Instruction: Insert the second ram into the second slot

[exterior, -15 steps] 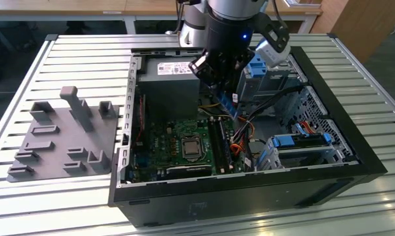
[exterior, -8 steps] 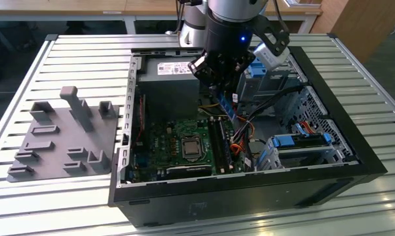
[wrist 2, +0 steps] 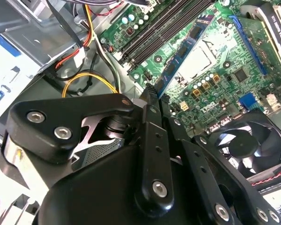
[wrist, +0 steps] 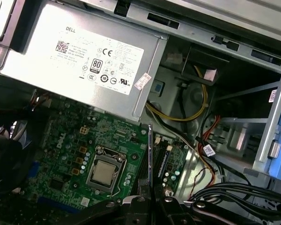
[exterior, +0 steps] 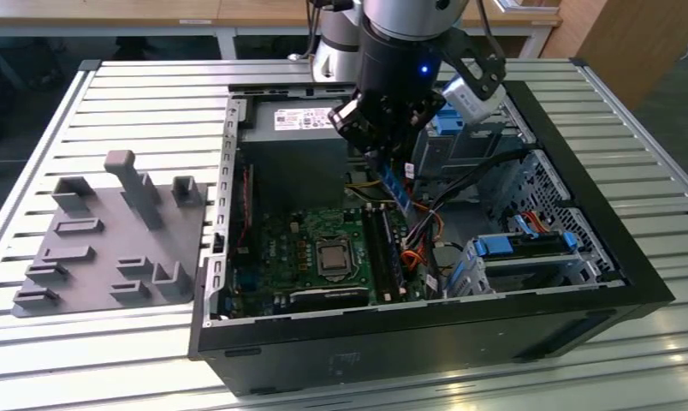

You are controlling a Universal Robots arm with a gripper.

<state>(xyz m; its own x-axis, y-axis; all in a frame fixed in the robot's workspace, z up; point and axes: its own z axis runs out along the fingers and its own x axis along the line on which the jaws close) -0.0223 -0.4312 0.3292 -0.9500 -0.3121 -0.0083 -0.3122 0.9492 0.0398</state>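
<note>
Gripper (exterior: 381, 156) hangs inside the open computer case (exterior: 435, 342), clamped tight on one end of the second ram (exterior: 397, 190), a thin dark-blue strip slanting down toward the exterior view's right. In the second wrist view the second ram (wrist 2: 178, 58) reaches out over the green motherboard (wrist 2: 215, 42), just beside the long black memory slots (wrist 2: 164, 28) and seated in none of them. A grey fixture tray (exterior: 104, 240) lies on the slatted table (exterior: 150, 94), well apart at the exterior view's left.
</note>
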